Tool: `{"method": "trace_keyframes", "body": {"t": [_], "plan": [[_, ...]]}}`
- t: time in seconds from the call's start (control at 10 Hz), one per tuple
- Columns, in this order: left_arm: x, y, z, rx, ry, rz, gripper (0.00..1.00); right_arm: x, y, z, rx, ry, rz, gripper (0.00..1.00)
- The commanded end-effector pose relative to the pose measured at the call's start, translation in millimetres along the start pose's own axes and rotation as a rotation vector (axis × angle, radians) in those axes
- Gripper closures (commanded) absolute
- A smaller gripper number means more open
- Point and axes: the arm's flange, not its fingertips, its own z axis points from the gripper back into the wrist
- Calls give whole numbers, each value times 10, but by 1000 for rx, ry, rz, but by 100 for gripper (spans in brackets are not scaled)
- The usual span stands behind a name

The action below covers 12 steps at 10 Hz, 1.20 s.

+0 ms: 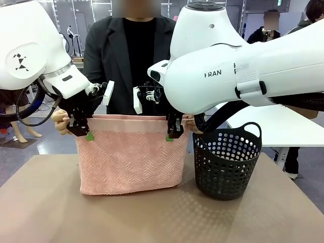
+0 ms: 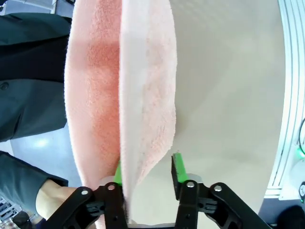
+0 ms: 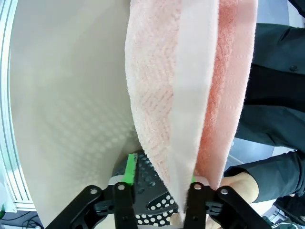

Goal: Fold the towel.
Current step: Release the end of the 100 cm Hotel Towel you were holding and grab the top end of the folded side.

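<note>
The salmon-pink towel (image 1: pixel 129 157) hangs doubled over in front of the person, its lower edge resting on the table. The person's hands (image 1: pixel 61 121) pinch its two upper corners. My left gripper (image 1: pixel 83 130) is at the upper left corner. In the left wrist view the left gripper (image 2: pixel 147 171) is open, with the towel (image 2: pixel 143 95) between the fingers and touching only one pad (image 2: pixel 116 175). My right gripper (image 1: pixel 173 132) is at the upper right corner. The right wrist view shows the right gripper (image 3: pixel 161 174) open around the towel's (image 3: pixel 176 95) edge.
A dark perforated basket (image 1: pixel 226 159) stands on the brown table (image 1: pixel 50 212) just right of the towel, under my right arm. The person stands close behind the towel at the far edge. A white table (image 1: pixel 283 126) is behind on the right.
</note>
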Motion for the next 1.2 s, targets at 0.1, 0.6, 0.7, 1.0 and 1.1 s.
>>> {"method": "trace_keyframes", "body": {"t": [0.1,0.6,0.7,1.0,1.1], "plan": [[-16,-58,28,56,38,-1,0,-22,67,35,-25,-2,-8,0],[29,-67,535,162,32,15,0,-66,73,593,-140,-36,-17,0],[36,-38,675,162,38,40,0,-65,54,720,-169,-20,-25,0],[77,108,900,171,19,30,0,-26,-96,886,-188,-34,20,0],[88,189,875,141,1,16,0,-2,-225,841,-161,-53,45,0]]}}
